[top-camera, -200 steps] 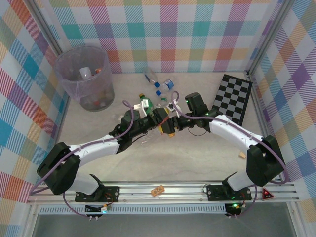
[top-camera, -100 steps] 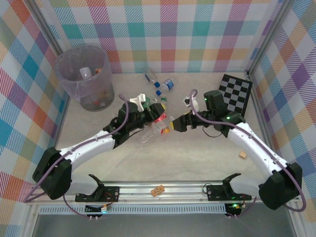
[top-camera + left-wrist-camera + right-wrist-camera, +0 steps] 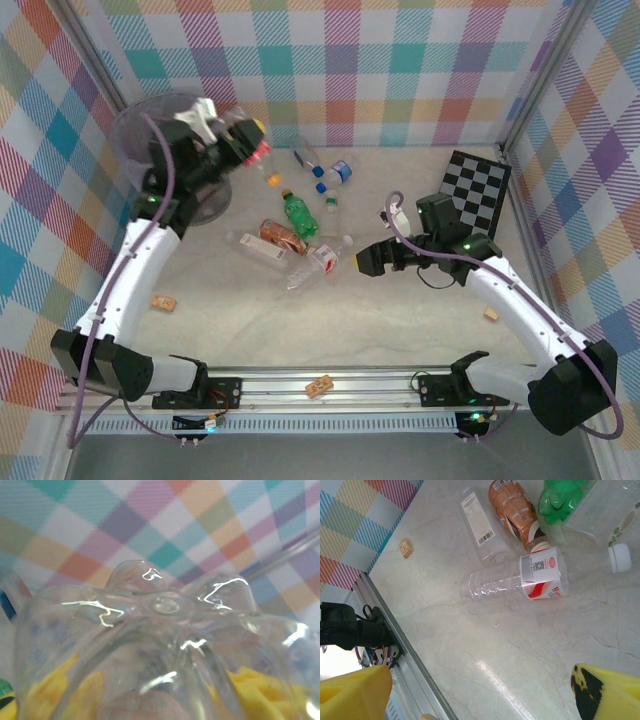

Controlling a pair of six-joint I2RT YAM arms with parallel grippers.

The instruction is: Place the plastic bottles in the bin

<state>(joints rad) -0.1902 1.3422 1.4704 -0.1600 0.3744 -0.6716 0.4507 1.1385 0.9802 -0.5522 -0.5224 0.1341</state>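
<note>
Left gripper: raised at the far left. From above it sits by the right rim of the bin, and its arm crosses the bin's front.
Left grip: clamped on a clear bottle.
Left wrist view: the bottle's lobed base is seen close up. The yellow left pads show at either side of its body, through the plastic.
Top view: the hold reads as a small red-and-yellow patch at the fingers. I cannot tell whether the bottle hangs over the bin's mouth or just beside it.
Orange speck: just near-right of the left gripper, too small to identify.
Right gripper: well above the table, right of the middle. Its fingers are spread wide with nothing between them.
Right wrist view: the right pads sit in the two lower corners with bare table between them.
Red-label bottle: on its side beyond the right fingers and apart from them. In the top view it lies just left of that gripper.
Amber bottle: lying flat, its cap end at the red-label bottle's label.
Green bottle: just beside the amber bottle, on its far side.
White-label bottle: flat, left of the amber one.
Blue-capped bottles: far middle, well apart from both grippers.
Wooden block: on the table, near left.
Checkerboard: far right.
</note>
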